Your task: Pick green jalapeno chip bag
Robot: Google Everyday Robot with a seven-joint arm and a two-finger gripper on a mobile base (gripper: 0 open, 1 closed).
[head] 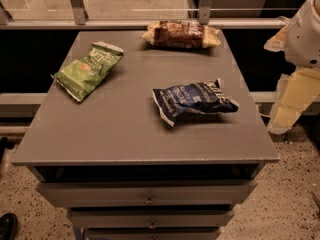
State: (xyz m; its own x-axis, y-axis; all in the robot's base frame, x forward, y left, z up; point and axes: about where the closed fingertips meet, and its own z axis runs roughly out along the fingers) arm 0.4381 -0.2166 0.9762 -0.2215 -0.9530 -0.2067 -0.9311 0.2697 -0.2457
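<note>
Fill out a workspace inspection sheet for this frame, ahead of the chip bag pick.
Surface: grey cabinet top, drawers below.
Job's things: green jalapeno chip bag lies flat at the left rear, touching nothing else.
Clutter: dark blue bag right of centre; brown-and-cream bag at the far edge.
Grippers: gripper hangs off the top's right side, apart from every bag.
Cables: nothing seen.
Surroundings: speckled floor, metal railing behind, dark shoe at lower left.

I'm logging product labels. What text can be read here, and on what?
green jalapeno chip bag: white lettering, too blurred to read.
dark blue bag: white lettering, too blurred to read.
brown-and-cream bag: nothing legible.
gripper, right of the table: no text.
</note>
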